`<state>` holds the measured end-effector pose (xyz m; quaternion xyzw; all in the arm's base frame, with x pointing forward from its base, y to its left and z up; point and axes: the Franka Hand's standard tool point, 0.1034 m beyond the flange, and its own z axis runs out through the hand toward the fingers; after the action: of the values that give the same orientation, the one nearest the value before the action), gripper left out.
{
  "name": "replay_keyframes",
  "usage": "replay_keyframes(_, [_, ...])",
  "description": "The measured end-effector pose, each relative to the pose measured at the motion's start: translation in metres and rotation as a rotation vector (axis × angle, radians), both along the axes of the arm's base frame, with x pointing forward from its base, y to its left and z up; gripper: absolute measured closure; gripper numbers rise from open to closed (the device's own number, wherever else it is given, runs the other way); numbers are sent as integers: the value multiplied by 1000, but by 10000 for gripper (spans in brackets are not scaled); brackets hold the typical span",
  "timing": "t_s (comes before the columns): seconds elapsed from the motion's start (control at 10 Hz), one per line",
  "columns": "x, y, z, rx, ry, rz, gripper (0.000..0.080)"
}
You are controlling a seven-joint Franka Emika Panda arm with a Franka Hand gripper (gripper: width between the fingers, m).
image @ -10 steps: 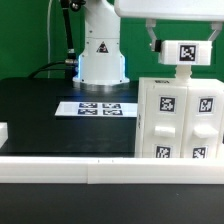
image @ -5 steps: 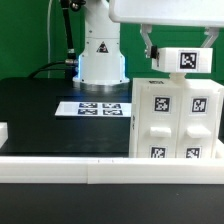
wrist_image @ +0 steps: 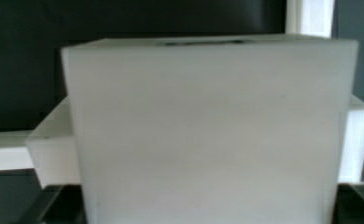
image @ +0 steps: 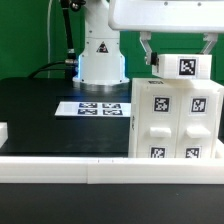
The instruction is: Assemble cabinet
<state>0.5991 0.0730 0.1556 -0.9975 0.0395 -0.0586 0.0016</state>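
Observation:
The cabinet (image: 177, 120), a large white box with tagged blocks on its front, stands on the black table at the exterior view's right. A white tagged block (image: 185, 67) sits at the cabinet's top, touching it or just above it. My gripper (image: 182, 55) reaches down from above with its fingers (image: 147, 47) spread wide on either side of this block. In the wrist view the white block (wrist_image: 200, 120) fills the picture between the dark fingertips (wrist_image: 47, 206), and my gripper (wrist_image: 200, 212) is shut on it.
The marker board (image: 95, 107) lies flat in the middle of the black table, in front of the robot base (image: 100, 55). A long white border rail (image: 90, 170) runs along the near edge. A small white part (image: 3, 131) sits at the exterior view's left edge.
My gripper has come down with the tagged block, from just above the cabinet to its top. The cabinet has shifted slightly toward the exterior view's left.

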Motion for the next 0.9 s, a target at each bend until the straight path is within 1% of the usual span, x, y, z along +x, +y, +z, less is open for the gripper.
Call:
replay_keyframes(0.3, [0,0,-1,0,1,0,233])
replay_keyframes(0.4, [0,0,-1,0,2,0,76])
replay_keyframes(0.5, [2,0,1,2,-13,-1,76])
replay_keyframes(0.6, [8,0,6,7,-53,-3,14])
replay_keyframes(0.9, [20,0,10,15,-104,-7,3])
